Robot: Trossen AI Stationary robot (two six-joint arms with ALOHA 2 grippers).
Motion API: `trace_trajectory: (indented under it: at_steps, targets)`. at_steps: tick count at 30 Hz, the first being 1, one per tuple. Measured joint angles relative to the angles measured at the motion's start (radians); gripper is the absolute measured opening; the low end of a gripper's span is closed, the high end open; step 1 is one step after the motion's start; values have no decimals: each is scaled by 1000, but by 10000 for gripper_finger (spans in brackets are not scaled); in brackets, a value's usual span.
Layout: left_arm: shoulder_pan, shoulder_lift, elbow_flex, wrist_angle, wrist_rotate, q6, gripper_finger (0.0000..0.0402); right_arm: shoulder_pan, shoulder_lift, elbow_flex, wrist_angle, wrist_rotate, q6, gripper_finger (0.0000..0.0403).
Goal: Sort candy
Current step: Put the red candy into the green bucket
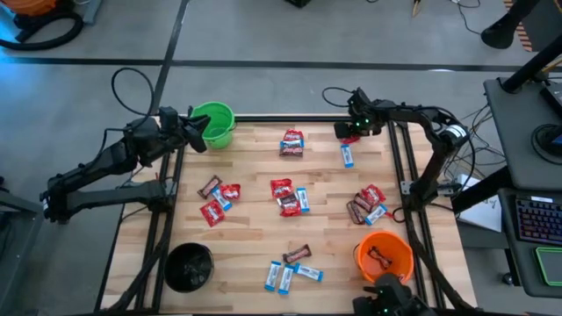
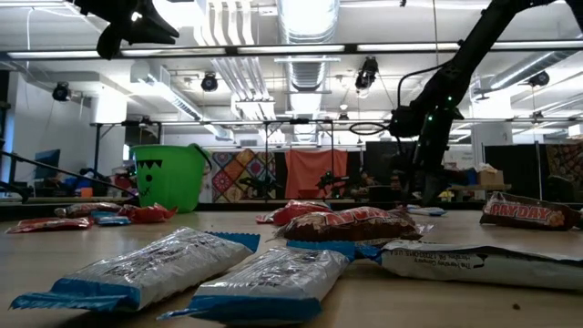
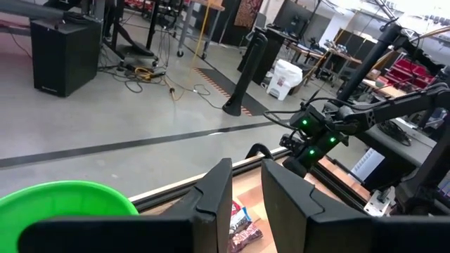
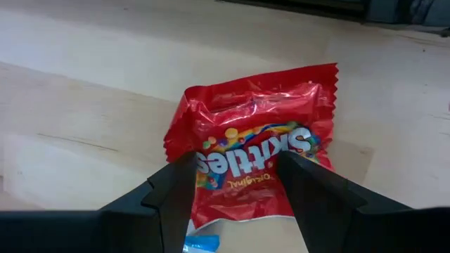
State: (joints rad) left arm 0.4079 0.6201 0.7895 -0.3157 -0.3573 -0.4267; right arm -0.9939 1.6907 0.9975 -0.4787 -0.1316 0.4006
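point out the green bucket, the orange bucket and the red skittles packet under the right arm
green bucket (image 1: 217, 124), high view, rim
orange bucket (image 1: 384, 255), high view, rim
red Skittles packet (image 4: 253, 151), right wrist view, printed front

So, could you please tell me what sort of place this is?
Probably a robotics lab or workshop: exposed ceiling ducts, a concrete floor with loose cables, and a wooden table holding scattered candy.

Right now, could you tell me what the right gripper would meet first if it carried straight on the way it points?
Most likely the red Skittles packet lying on the wooden table; the right gripper has its open jaws on either side of it.
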Motion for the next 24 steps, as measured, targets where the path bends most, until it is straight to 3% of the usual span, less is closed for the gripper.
trace_trajectory:
  at_steps: [12,24]
  targets:
    - [0,0,0,0,0,0,61,0,49,2,-10,-1,16,190]
    - [0,0,0,0,0,0,61,-1,61,-1,-19,-7,18,51]
